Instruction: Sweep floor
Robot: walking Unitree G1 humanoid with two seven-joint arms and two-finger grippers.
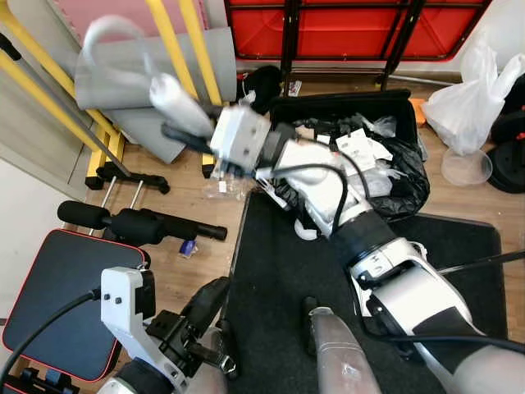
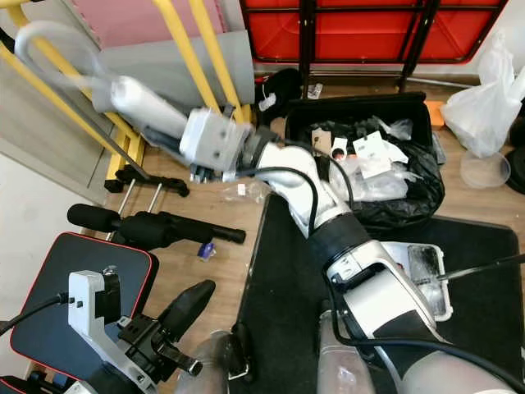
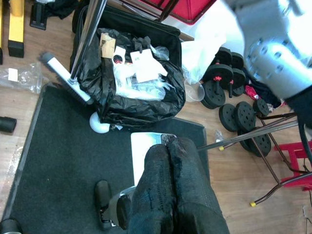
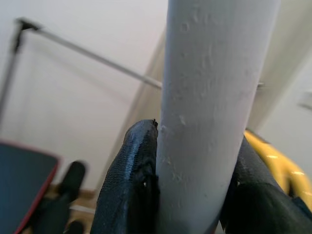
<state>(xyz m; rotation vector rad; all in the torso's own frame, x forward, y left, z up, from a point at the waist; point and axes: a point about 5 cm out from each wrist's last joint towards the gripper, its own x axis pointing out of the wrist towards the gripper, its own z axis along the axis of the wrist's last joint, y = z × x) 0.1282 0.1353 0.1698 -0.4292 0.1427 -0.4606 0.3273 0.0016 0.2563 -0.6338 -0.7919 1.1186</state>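
Left eye view: black bin bag holds white scraps.

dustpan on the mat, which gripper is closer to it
Left. The left gripper is held up with fingers shut, off to the side of the white dustpan. The right gripper is raised away toward the yellow bars, clamped on the grey broom handle.
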